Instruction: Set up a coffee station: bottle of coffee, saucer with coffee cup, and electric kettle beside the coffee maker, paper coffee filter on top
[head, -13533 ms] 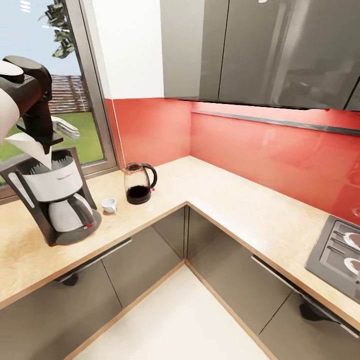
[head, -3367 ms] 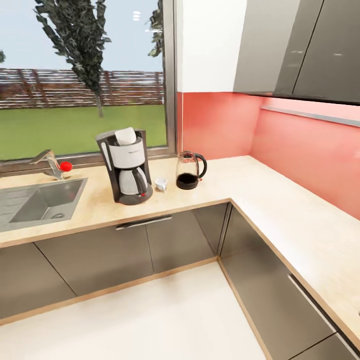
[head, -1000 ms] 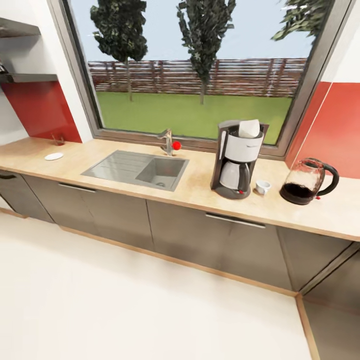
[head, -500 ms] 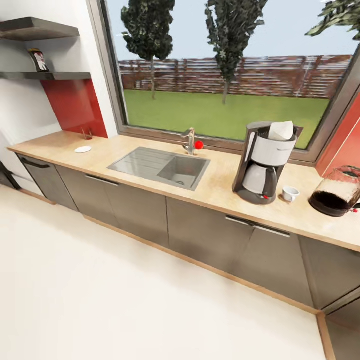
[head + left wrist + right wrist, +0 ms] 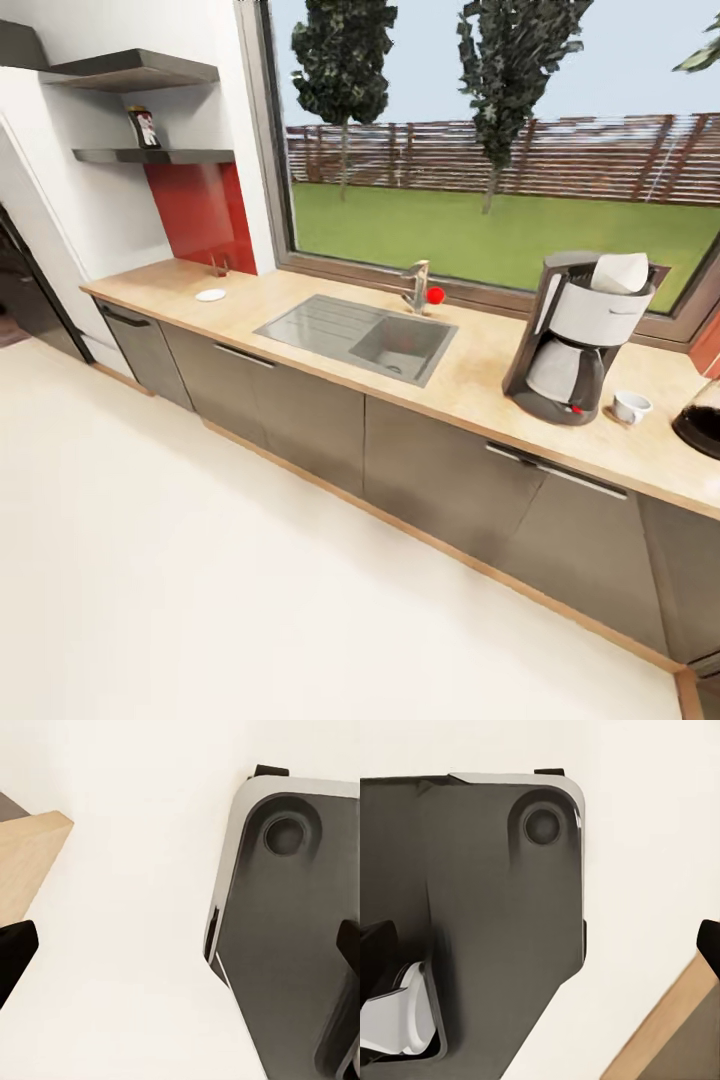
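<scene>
White paper filter (image 5: 619, 272) sits atop coffee maker (image 5: 578, 338), so I'm heading for the shelf's coffee bottle (image 5: 146, 128); both tools are open and empty.

The coffee maker (image 5: 578, 342) stood upright on the countertop (image 5: 470, 385) with a white paper filter (image 5: 619, 272) in its top. Just beside it sat a small white cup (image 5: 631, 406), then the kettle (image 5: 702, 422) at the edge of view. The saucer (image 5: 211, 295) lay well apart, and the coffee bottle (image 5: 145, 128) stood on the shelf (image 5: 155, 155)
</scene>
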Robot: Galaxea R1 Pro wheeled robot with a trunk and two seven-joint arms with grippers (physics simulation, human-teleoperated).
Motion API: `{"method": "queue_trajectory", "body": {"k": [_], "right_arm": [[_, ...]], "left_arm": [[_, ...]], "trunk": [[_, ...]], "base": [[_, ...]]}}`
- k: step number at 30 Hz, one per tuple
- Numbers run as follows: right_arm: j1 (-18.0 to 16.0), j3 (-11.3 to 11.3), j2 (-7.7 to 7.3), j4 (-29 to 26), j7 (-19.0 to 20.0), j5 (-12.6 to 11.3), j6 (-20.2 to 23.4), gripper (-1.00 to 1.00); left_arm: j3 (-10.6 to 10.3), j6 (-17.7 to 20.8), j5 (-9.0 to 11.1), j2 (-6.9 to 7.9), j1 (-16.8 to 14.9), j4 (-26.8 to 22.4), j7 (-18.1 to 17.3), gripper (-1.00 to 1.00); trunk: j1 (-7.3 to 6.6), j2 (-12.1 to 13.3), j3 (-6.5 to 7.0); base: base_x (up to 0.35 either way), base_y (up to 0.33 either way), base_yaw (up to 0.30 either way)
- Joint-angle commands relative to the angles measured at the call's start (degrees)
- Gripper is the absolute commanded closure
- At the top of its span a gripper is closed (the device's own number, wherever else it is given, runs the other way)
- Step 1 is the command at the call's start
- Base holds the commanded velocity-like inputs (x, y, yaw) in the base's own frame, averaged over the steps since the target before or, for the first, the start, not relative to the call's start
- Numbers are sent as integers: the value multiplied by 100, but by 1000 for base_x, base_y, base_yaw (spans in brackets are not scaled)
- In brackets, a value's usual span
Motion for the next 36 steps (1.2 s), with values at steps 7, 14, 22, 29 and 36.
{"method": "queue_trajectory", "body": {"k": [7,14,22,29,36], "right_arm": [[-3,7,-1,3,3,-35,-25,-100],[-3,9,-1,3,0,-35,-25,-100],[-3,9,-1,3,-5,-35,-26,-100],[-3,8,-1,3,-6,-35,-26,-100],[-3,11,2,4,-6,-29,-27,-100]], "left_arm": [[45,-26,-72,7,-6,8,31,-100],[45,-13,-79,-6,-6,7,35,-100],[45,-21,-82,-14,-6,4,44,-100],[45,-25,-82,-16,-6,4,51,-100],[45,-43,-76,-23,-6,-3,63,-100]], "trunk": [[3,-10,47],[3,-10,107],[3,-10,176],[3,-10,218],[3,-10,223]], "base": [[33,0,118],[20,0,92],[246,14,35],[303,169,2],[293,220,11]]}}
